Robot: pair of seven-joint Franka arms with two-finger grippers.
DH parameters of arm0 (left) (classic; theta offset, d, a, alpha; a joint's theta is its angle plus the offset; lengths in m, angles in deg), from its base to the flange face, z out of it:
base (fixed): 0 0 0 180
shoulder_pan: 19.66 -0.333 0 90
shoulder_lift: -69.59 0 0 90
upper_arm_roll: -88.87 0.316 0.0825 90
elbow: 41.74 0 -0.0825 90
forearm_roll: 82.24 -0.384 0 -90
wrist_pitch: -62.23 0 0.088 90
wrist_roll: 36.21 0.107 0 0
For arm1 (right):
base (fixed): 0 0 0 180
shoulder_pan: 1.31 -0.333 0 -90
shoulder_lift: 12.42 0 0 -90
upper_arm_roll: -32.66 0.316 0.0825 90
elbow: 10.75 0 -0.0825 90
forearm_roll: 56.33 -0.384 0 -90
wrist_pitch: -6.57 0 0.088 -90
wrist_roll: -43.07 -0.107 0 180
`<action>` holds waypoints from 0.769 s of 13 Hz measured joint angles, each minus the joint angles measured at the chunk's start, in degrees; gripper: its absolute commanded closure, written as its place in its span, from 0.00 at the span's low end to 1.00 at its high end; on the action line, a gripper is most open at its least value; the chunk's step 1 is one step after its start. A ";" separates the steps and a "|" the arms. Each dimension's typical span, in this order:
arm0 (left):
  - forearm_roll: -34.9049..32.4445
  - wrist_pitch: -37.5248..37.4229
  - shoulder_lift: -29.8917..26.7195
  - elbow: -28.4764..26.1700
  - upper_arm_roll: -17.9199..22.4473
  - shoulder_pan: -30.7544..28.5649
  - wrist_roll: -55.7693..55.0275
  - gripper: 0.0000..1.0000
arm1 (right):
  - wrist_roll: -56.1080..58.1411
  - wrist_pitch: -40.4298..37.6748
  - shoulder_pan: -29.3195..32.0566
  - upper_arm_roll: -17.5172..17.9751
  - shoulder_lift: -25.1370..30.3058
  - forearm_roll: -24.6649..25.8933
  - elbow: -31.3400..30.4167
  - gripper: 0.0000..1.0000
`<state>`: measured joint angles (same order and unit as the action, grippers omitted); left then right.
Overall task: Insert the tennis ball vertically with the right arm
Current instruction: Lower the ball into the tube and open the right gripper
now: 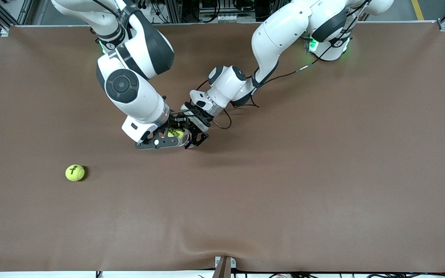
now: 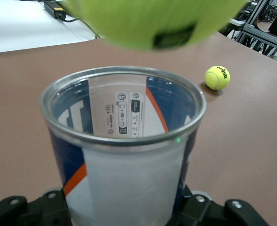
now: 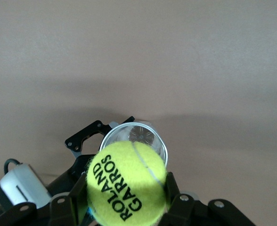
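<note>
My right gripper is shut on a yellow tennis ball printed ROLAND GARROS, with a finger on either side. The ball hangs straight over the open mouth of an upright can. The can is clear with a metal rim and a blue, white and orange label, and nothing shows inside it. My left gripper is shut on the can's lower wall and holds it mid-table. In the left wrist view the ball sits just above the rim without touching it. In the front view both grippers meet there and hide most of the can.
A second tennis ball lies loose on the brown table cloth, toward the right arm's end and nearer the front camera than the can. It also shows in the left wrist view as a small ball.
</note>
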<state>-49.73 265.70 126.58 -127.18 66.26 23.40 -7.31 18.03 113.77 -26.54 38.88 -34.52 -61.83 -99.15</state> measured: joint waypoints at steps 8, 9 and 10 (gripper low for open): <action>0.00 -0.03 0.05 0.45 0.51 0.76 0.00 0.24 | 0.01 2.65 -0.52 0.00 -1.88 0.10 -1.50 0.00; 0.00 -0.03 0.05 0.60 0.52 0.85 0.00 0.24 | 0.02 2.65 -0.52 0.00 -1.88 0.12 -1.50 0.00; 0.00 -0.03 0.05 0.73 0.52 0.92 0.00 0.24 | 0.05 2.65 -0.52 0.00 -1.88 0.12 -1.50 0.00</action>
<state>-49.72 265.68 126.63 -126.45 66.78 24.32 -7.31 18.07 116.42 -27.06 38.88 -36.40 -61.71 -100.65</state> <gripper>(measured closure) 0.238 0.053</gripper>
